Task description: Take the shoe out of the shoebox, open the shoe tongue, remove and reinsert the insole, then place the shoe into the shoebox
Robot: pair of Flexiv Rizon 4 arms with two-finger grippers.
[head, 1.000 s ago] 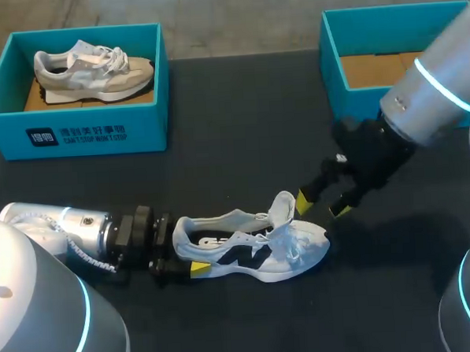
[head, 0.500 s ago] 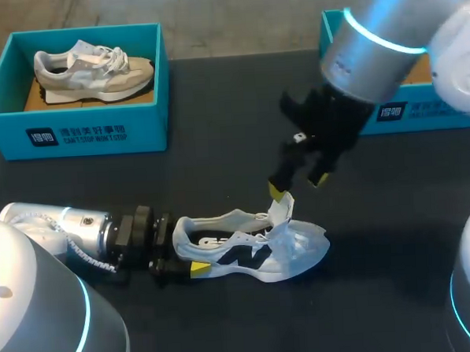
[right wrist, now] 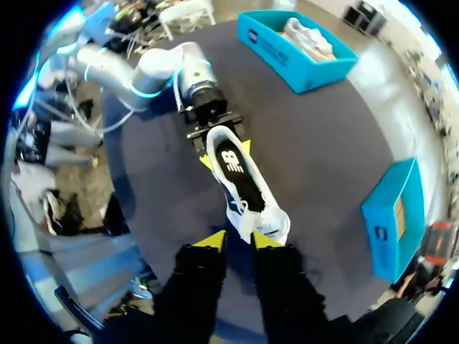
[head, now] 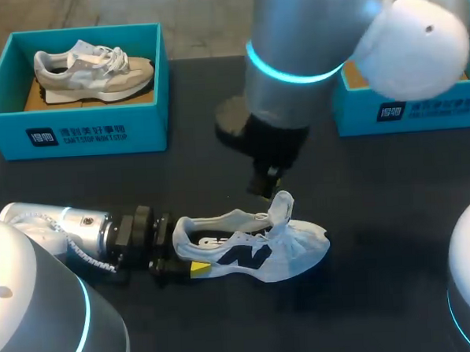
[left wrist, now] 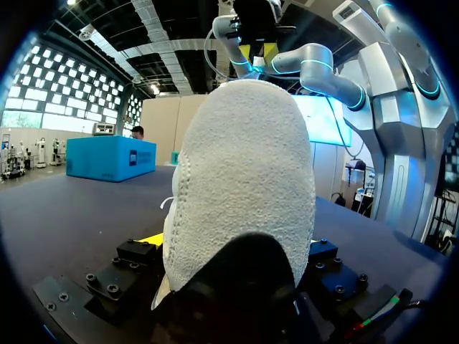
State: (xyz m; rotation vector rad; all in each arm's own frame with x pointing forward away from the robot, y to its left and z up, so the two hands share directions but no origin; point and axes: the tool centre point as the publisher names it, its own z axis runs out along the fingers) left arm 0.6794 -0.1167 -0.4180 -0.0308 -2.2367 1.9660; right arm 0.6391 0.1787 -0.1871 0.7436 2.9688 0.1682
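White shoe [head: 255, 250] clamped at the heel by the left gripper [head: 183, 246], with the right gripper [right wrist: 237, 241] held above its front.

The white shoe is stood on its sole near the middle of the tabletop [head: 101, 183]. Its heel is pointed toward the left edge and its tongue [head: 283, 205] is raised upright. The heel is pinched from both sides by the left gripper, which is laid low along the tabletop. The right gripper's yellow tips are set slightly apart and nothing is gripped; whether the tongue is touched cannot be told. A shoebox [head: 409, 110] with a brown floor is seen at the far right corner. A second shoebox [head: 98, 128], with a grey shoe [head: 91, 69] in it, is set at the far left corner.
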